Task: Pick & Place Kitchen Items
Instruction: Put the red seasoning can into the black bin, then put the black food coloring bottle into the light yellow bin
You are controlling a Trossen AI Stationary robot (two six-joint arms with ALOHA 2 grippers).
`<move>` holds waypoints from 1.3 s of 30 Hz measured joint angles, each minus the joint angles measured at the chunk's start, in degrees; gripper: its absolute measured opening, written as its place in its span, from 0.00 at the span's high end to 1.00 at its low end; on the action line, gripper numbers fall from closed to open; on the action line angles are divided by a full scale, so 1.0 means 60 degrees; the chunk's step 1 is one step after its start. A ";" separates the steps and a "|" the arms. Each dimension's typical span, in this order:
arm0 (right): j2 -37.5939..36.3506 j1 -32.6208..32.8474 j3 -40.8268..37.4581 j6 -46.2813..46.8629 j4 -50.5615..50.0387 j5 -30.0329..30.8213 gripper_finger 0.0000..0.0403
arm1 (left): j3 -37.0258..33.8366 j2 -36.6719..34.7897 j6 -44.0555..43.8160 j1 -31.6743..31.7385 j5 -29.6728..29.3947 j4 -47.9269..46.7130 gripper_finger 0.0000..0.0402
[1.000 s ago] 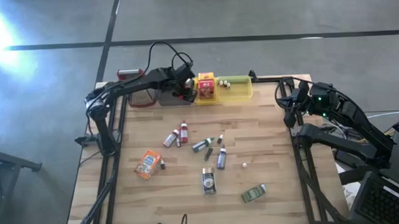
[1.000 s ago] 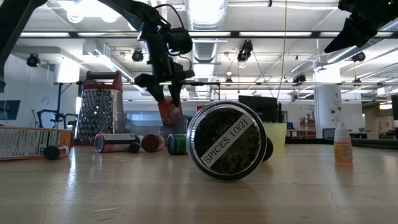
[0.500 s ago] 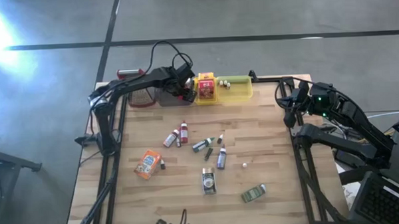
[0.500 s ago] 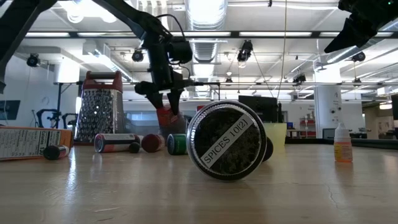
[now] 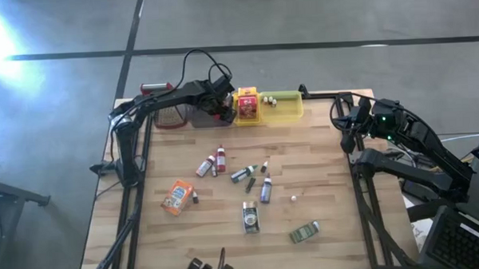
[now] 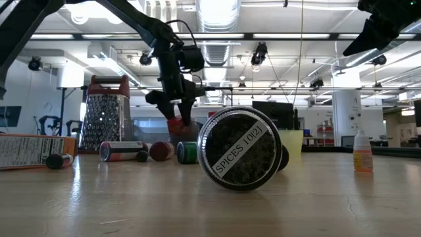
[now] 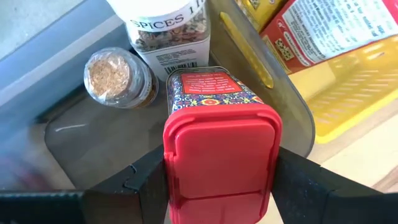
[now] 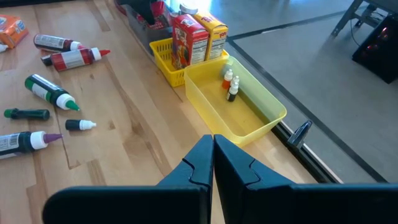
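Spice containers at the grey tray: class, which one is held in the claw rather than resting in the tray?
The red-lidded tin, clamped between the left claw. The white-labelled spice jar and small cork-topped jar sit free in the grey tray.

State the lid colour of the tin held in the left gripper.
Red; the tin shows best in the left wrist view.

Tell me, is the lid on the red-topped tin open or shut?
Shut. The red lid lies flat on the tin that the left gripper holds over the grey tray.
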 joint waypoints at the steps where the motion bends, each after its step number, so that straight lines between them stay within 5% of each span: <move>1: 0.0001 0.0003 -0.0001 0.0000 0.0001 0.0002 0.98 | -0.0001 0.0000 0.0108 0.0000 0.0000 0.0009 0.42; 19: -0.0002 -0.0001 -0.0001 0.0000 0.0002 -0.0001 0.98 | -0.0019 0.0000 0.0547 0.0000 -0.0015 0.0262 0.41; 30: 0.0000 0.0001 -0.0001 0.0000 0.0000 0.0002 0.98 | -0.0111 0.0004 0.0932 0.0007 -0.0066 0.0727 0.32; 39: -0.0002 -0.0001 -0.0001 0.0000 0.0002 -0.0001 0.98 | 0.0941 -0.0655 0.1179 0.0007 -0.0110 -0.0505 0.32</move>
